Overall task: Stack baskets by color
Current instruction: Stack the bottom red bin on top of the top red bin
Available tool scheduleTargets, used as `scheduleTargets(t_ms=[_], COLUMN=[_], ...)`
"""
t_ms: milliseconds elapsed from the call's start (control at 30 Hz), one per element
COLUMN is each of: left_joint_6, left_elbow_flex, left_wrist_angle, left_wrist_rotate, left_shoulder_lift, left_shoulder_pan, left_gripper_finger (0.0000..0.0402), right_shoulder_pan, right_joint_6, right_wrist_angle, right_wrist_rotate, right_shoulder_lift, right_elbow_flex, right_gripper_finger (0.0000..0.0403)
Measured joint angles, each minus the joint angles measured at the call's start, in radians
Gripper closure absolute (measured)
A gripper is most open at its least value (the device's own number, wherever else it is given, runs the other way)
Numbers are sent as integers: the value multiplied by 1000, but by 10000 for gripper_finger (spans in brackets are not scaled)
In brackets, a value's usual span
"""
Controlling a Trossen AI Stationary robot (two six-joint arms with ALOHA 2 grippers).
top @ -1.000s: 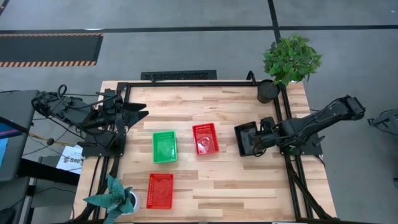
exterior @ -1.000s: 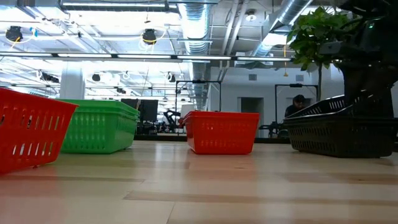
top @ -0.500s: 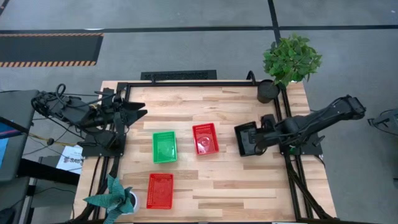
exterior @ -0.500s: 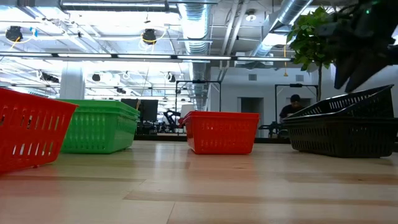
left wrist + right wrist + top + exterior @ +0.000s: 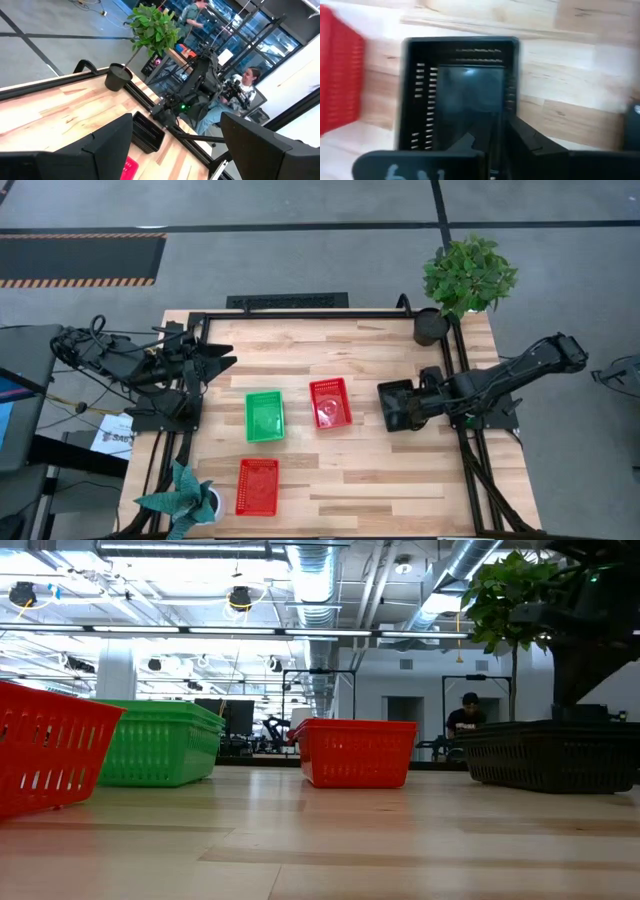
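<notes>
Black baskets, nested flat at the table's right side with their long axis front to back, lie directly under my right gripper, whose fingers are nearly closed; my left gripper, spread open, waits far off.

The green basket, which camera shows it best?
The high view: the green basket shows whole from above, left of a red basket. The low view shows only its side wall, partly behind another red basket. Neither wrist view shows it.
</notes>
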Motion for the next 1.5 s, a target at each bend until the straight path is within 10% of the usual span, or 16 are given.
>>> scheduleTargets(t_ms=[300,600,1500], left_joint_6=[-310,-657,-899], left_elbow_flex=[-25,-115,-112], left_wrist_angle=[-316,-417,-349], left_wrist_rotate=[369,542,714], left_shoulder_lift=[77,358,855], left_shoulder_pan=[-7,-103,-311], left_gripper_finger=[112,112,120], right_shoulder_pan=[116,246,348], right_joint_6=[-221,-83,-46], right_wrist_angle=[608,633,663], right_wrist_rotate=[-3,-5,81], right_shoulder_lift=[20,160,198], right_elbow_flex=[36,34,35], right_gripper_finger=[342,342,342])
